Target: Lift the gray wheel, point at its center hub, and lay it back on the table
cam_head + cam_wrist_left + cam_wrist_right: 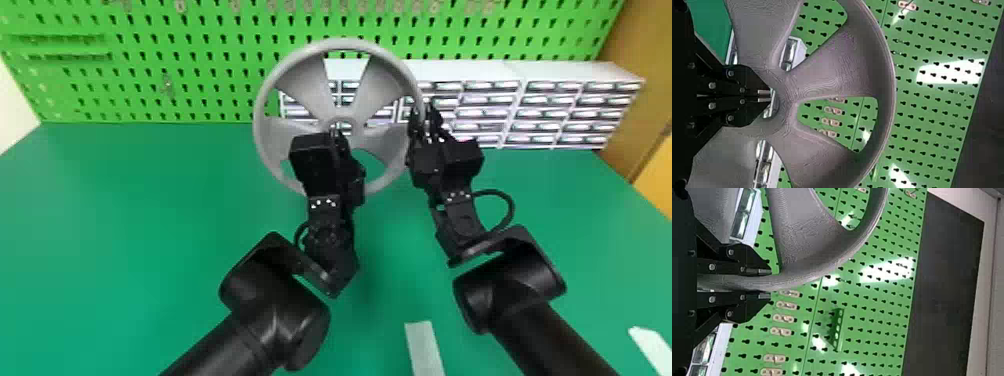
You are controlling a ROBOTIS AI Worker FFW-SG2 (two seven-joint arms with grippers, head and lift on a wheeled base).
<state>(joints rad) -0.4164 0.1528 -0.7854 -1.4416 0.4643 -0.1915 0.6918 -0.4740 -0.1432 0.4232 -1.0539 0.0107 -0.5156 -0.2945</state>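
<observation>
Over the bench (110, 215): we have the gray wheel (302, 82) raised near upright before the pegboard (215, 107); lowered this steeply, it could land on its lower rim and roll or topple.

Left rim (259, 125): neither of our hands grips this side, so its weight could make the wheel pivot if we move briskly.

Left hand (764, 96): we have its fingers closed together, with no part of the wheel between them, tips at the hub; we cannot tell whether they touch. Pressing farther in could shove the wheel back and wrench it against our other grip.

Center hub (786, 92): its opening lies right by our fingertips; if we lower the wheel before drawing them clear, they may snag.

Right hand (765, 284): we have it clamped on the right-hand rim, our only hold; the curved rim could turn or slide between such flat fingers, and opening them too high would drop the wheel.

Drawer units (475, 70): these stand behind and to the right, where a wide swing might knock them.
</observation>
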